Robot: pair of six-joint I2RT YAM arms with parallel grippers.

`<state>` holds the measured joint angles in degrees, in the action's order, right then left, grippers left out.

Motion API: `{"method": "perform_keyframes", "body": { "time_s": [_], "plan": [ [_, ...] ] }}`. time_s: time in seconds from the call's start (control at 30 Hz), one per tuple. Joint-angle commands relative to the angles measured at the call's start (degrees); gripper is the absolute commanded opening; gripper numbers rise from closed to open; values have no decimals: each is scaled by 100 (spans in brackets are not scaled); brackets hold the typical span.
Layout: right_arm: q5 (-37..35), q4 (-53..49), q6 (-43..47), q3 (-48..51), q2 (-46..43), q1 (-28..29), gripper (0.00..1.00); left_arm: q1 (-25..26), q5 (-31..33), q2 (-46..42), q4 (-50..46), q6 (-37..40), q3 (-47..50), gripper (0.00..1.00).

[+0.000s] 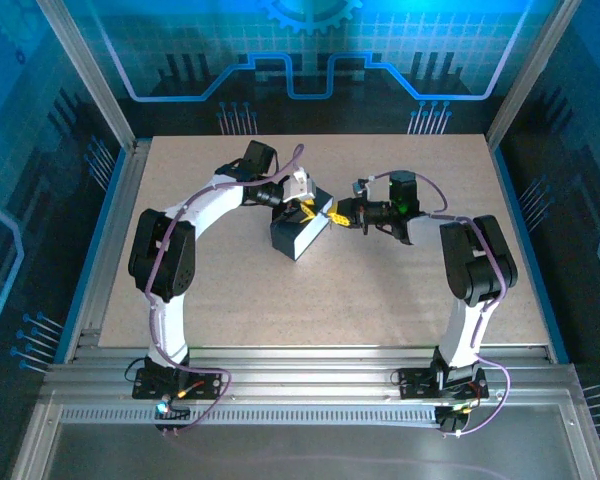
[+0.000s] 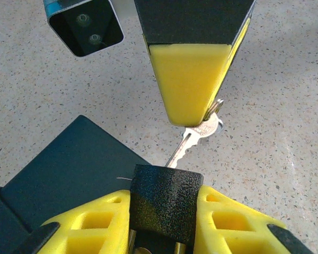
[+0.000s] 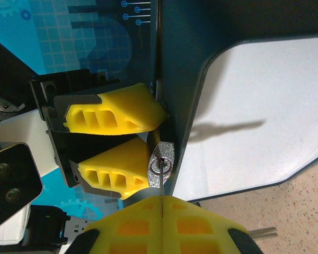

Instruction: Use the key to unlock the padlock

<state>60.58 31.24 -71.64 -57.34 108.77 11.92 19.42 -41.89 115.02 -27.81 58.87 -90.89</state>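
Observation:
My left gripper [image 2: 164, 198] is shut on the black padlock [image 2: 164, 211], which sits between its yellow fingers [image 2: 90, 225]. My right gripper [image 3: 162, 203] is shut on the key [image 3: 162, 186], seen edge-on here. The key's blade points into the keyhole in the padlock's silvery bottom face [image 3: 161, 159]. In the left wrist view the silver key [image 2: 193, 138] hangs from the right gripper's yellow finger [image 2: 193, 79], and its tip meets the padlock's upper edge. From above, the left gripper [image 1: 305, 210] and the right gripper [image 1: 338, 214] meet nose to nose mid-table.
A dark blue tin [image 1: 298, 238] with a white face lies just beside and below the two grippers. It shows as a dark slab [image 2: 69, 169] in the left wrist view and a white panel [image 3: 254, 106] in the right wrist view. Speckled tabletop [image 1: 380, 300] lies around it.

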Motion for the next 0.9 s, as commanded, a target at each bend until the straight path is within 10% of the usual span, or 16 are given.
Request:
{"method": "perform_keyframes", "body": {
  "time_s": [0.0, 0.87],
  "plan": [
    [6, 321, -45, -135, 94, 30, 0, 36, -239, 279, -646, 163, 107, 16],
    [-297, 259, -120, -346, 315, 345, 0, 36, -403, 225, -142, -408, 247, 17]
  ]
}}
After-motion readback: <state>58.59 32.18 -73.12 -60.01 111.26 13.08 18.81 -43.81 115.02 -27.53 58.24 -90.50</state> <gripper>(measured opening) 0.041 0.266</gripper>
